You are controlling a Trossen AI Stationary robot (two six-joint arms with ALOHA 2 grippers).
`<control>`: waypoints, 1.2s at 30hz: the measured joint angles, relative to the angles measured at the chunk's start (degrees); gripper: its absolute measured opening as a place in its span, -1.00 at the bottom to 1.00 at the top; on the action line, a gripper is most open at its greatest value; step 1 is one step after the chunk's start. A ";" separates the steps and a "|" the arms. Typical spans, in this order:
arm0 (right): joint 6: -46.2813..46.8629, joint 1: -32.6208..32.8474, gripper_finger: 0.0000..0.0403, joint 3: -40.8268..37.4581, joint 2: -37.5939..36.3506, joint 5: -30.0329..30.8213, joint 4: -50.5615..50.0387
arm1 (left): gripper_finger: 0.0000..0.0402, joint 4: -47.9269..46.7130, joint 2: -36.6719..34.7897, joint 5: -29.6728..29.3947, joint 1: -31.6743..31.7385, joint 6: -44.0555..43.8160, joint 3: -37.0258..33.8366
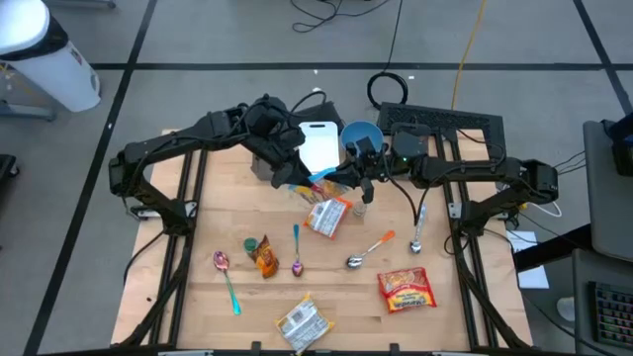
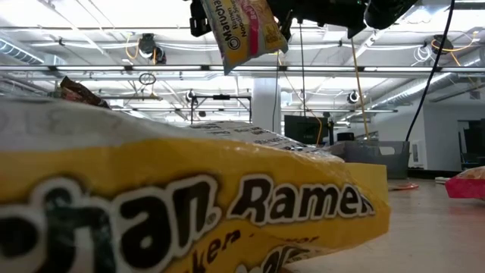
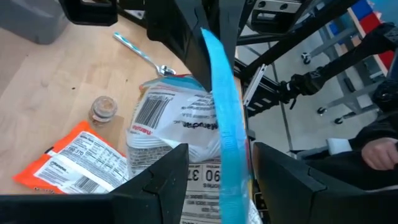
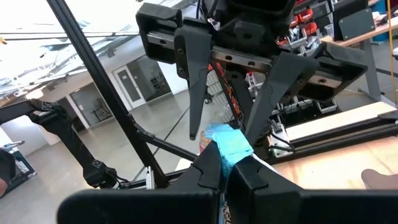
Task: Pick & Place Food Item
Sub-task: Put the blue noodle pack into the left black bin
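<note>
Holding the crinkly white-and-yellow ramen packet (image 1: 329,215) by its blue top edge, right gripper (image 4: 227,163) is clamped shut on it. Left gripper (image 3: 219,165) sits open around that edge, w/ fingers apart. Close left firmly before right lets go, I'd say.

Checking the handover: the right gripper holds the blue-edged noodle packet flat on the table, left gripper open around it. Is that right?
Not flat on the table: the low view shows the noodle packet hanging in the air above it. The right gripper does hold its blue edge, with the left gripper open around it.
</note>
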 joint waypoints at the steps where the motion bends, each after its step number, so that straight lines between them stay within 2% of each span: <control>1: 0.00 0.00 -1.00 0.01 0.00 0.00 0.44 | -0.07 -0.02 0.00 0.00 0.00 0.08 0.00; 8: 0.17 0.00 -1.00 0.02 0.00 0.00 1.45 | -0.08 -0.02 0.02 -0.07 0.00 0.50 0.00; 11: 0.17 0.00 -1.00 0.02 0.00 -0.01 1.45 | -0.14 -0.02 0.02 -0.09 0.00 0.71 0.00; 24: 0.20 0.00 -1.00 0.07 0.00 -0.20 1.25 | -0.94 3.07 0.02 -0.22 -0.01 2.63 0.00; 36: 0.11 0.00 -1.00 0.09 -0.04 -0.42 0.33 | -0.97 3.89 0.02 -0.11 0.00 5.00 0.00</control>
